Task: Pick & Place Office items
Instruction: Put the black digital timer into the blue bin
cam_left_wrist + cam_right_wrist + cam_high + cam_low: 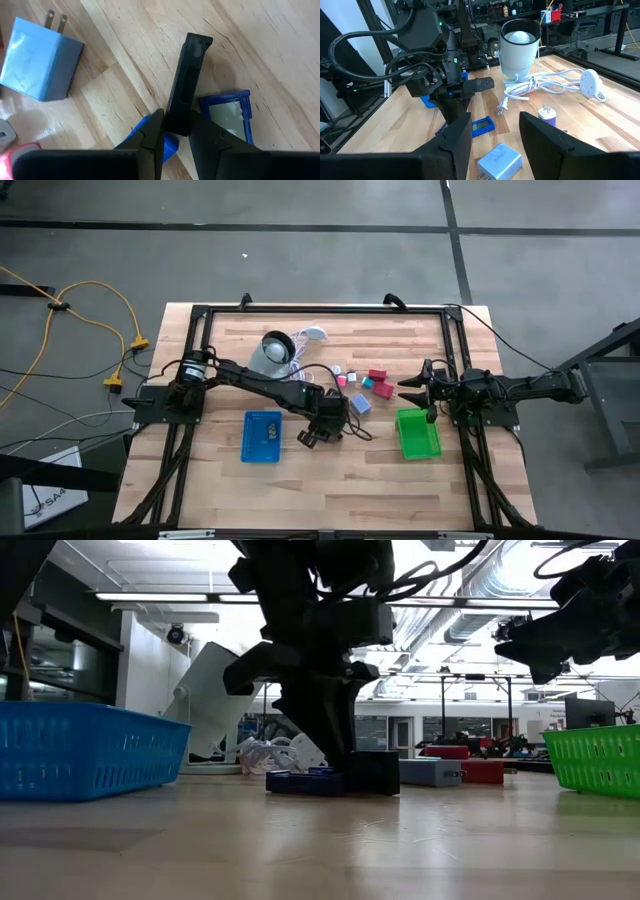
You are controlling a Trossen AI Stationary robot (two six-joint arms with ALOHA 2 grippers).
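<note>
Nearest the left wrist camera, the left gripper (176, 131) is clamped on the black clip (187, 82), low over the middle of the desk (340, 480), with a blue piece (227, 112) lying beside it. The blue tray (262, 435) already holds a few small things; the green tray (418, 434) looks bare. The pale-blue plug (500, 160), red block (377, 376) and others remain loose, so most is left. The right gripper (492, 132) waits by the right edge, fingers apart, holding nothing. Both wrist views show the plug's prongs.

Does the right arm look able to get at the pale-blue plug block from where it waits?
Probably yes: the pale-blue plug block lies just ahead of the right claw, with bare wood between.
</note>
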